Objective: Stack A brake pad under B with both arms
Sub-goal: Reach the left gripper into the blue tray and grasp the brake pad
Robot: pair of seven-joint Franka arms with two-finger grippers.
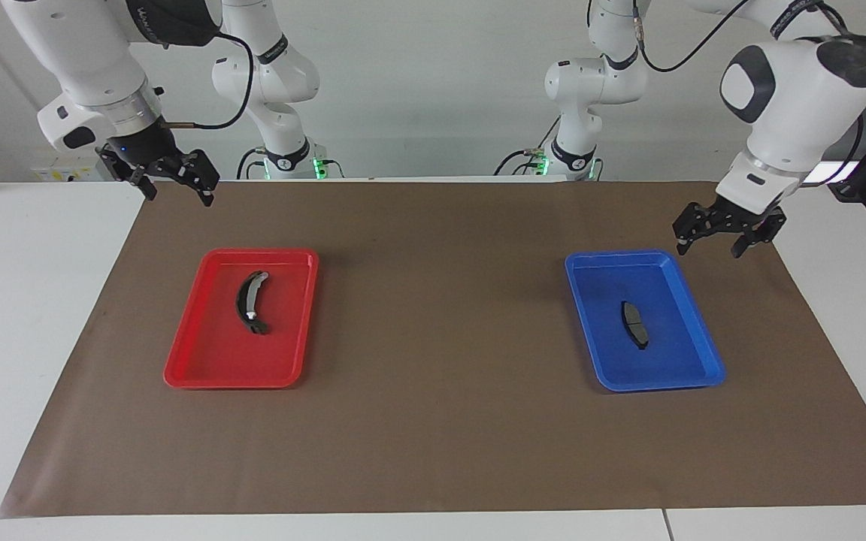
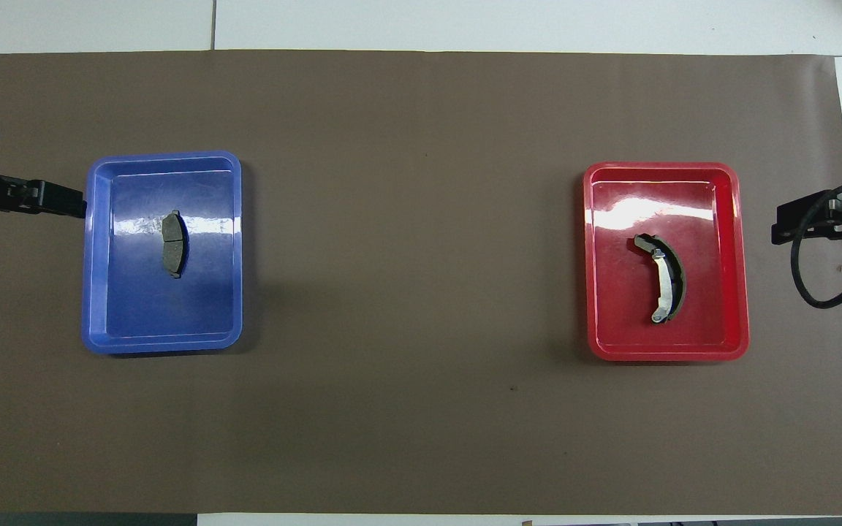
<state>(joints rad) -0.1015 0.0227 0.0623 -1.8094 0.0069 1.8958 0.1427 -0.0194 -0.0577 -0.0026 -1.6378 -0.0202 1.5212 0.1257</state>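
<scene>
The A brake pad [image 1: 634, 324], short, flat and dark grey, lies in the blue tray [image 1: 666, 364] toward the left arm's end; it also shows in the overhead view [image 2: 172, 245]. B [image 1: 249, 300], the curved black brake shoe with a silvery inner strip, lies in the red tray [image 1: 230, 361] toward the right arm's end, and also shows in the overhead view [image 2: 666, 277]. My left gripper [image 1: 711, 246] is open and empty, raised over the mat beside the blue tray [image 2: 136, 314]. My right gripper [image 1: 177, 194] is open and empty, raised over the mat's edge beside the red tray [image 2: 684, 340].
A brown mat [image 1: 433, 338] covers most of the white table, with both trays on it and a wide stretch of mat [image 2: 421, 292] between them. A black cable [image 2: 816, 292] hangs by the right gripper [image 2: 783, 226]. The left gripper [image 2: 63, 203] points down beside the blue tray.
</scene>
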